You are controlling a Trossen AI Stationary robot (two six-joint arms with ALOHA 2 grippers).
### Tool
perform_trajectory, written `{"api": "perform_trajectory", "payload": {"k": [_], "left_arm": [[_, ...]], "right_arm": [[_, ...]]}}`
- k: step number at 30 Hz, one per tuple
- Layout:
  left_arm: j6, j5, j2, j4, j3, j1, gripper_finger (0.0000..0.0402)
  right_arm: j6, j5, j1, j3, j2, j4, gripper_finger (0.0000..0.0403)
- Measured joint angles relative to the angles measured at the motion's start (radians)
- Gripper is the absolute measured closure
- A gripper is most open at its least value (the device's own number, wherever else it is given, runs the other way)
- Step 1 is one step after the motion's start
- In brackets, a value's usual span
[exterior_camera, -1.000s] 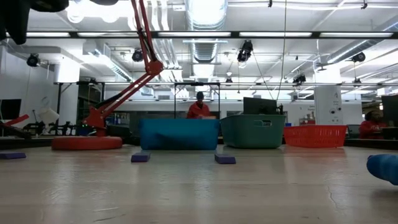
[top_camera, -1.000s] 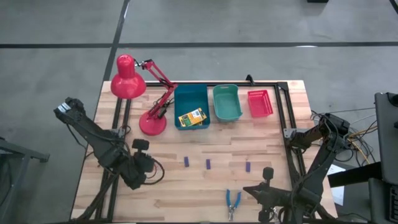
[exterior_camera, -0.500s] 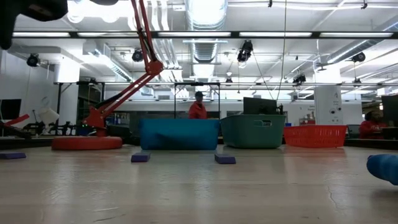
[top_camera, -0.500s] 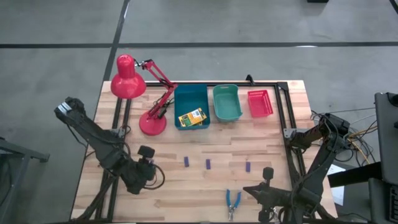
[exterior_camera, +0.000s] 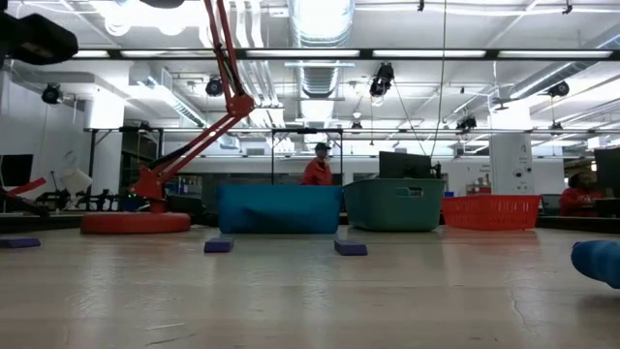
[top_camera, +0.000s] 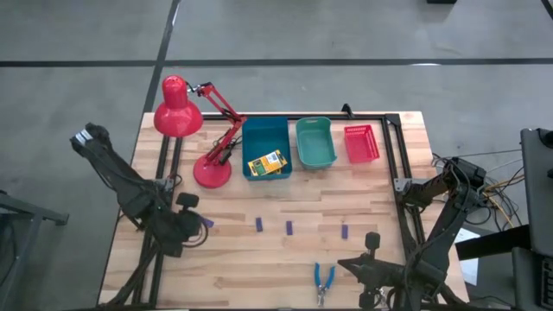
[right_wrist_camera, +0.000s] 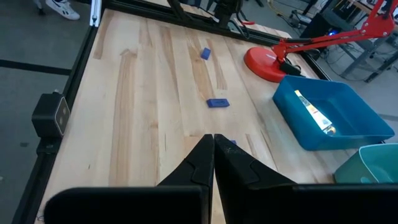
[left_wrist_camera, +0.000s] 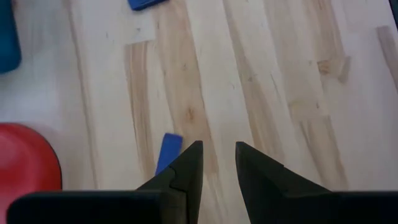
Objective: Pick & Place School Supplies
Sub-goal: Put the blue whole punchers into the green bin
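My left gripper [top_camera: 194,229] hangs over the table's left part, fingers slightly apart [left_wrist_camera: 217,163] and nothing between them. A purple block [left_wrist_camera: 168,151] lies flat just beside one finger, untouched, and shows in the high view as well [top_camera: 207,223]. Three more purple blocks [top_camera: 258,225] [top_camera: 289,227] [top_camera: 344,231] lie in a row mid-table. A blue-handled tool [top_camera: 324,278] lies near the front edge. A yellow-and-green crayon box [top_camera: 266,163] lies in the blue bin [top_camera: 259,134]. My right gripper [right_wrist_camera: 211,142] waits shut above the front right [top_camera: 346,262].
A red desk lamp [top_camera: 212,168] stands at the back left, its base close to the blue bin. A teal bin [top_camera: 314,142] and a red bin [top_camera: 361,143] stand beside the blue one along the far side. People move in the room beyond the table.
My left gripper has drawn back toward the table's left edge and tipped further down. The purple block beside it, hidden under it a second ago, now shows on the table. My right arm has kept still.
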Motion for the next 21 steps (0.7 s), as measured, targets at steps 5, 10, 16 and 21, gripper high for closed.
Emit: {"api": "perform_trajectory", "payload": {"k": [5,10,16,21], "left_arm": [[-0.085,0.000,-0.070,0.036,-0.055,0.000,0.0303],[-0.101,-0.007,-0.082,0.146,-0.111,0.000,0.0303],[-0.083,-0.083,-0.055,0.378,-0.144,0.000,0.0303],[0.012,-0.082,-0.040,0.412,-0.157,0.001,0.0303]], "right_arm": [[0.000,0.000,0.000,0.000,0.000,0.000,0.0394],[0.000,0.000,0.000,0.000,0.000,0.000,0.0394],[0.000,0.000,0.000,0.000,0.000,0.000,0.0394],[0.001,0.000,0.000,0.000,0.000,0.000,0.0394]]}}
